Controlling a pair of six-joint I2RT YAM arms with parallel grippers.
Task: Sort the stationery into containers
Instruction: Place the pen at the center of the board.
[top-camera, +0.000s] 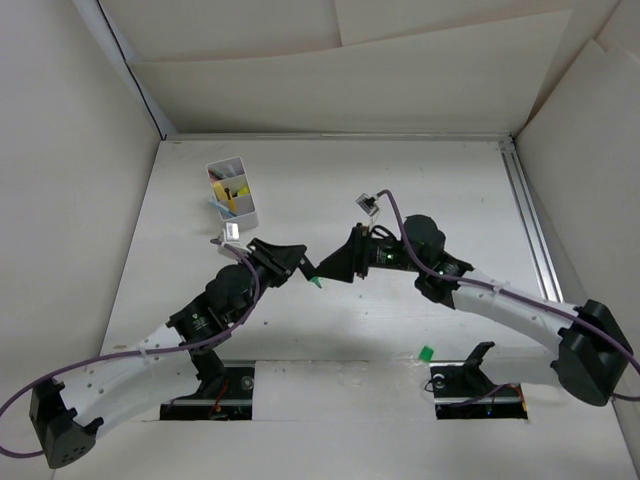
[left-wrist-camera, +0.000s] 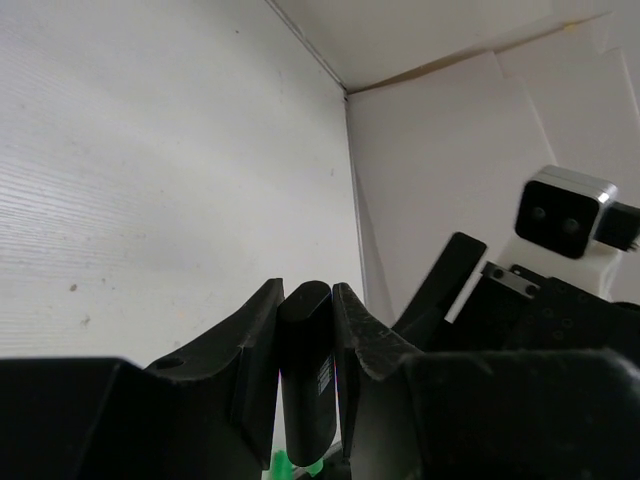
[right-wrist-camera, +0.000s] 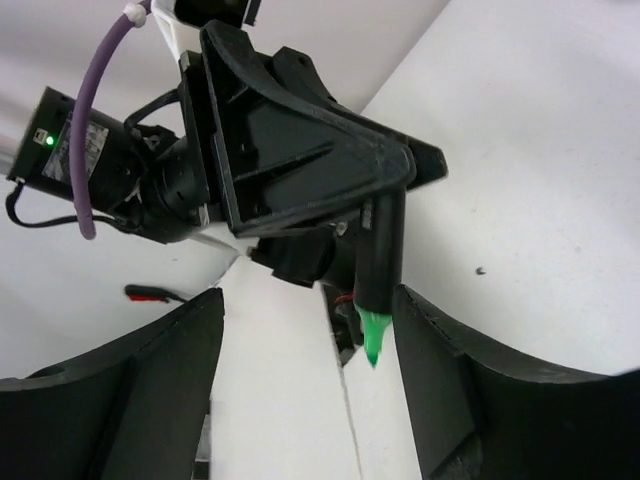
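Observation:
My left gripper (top-camera: 303, 266) is shut on a green highlighter (top-camera: 314, 281), held above the table's middle. The left wrist view shows its black end (left-wrist-camera: 305, 360) pinched between both fingers. In the right wrist view its black body and bare green tip (right-wrist-camera: 373, 335) hang down from the left gripper. My right gripper (top-camera: 333, 268) faces it from the right, open (right-wrist-camera: 308, 300), its fingers on either side of the tip without touching it. The white container (top-camera: 232, 195) stands at the back left with yellow, red and blue stationery inside.
A small green piece (top-camera: 425, 353) lies on the table by the right arm's base. White walls close in the table on three sides, and a metal rail (top-camera: 528, 230) runs along the right edge.

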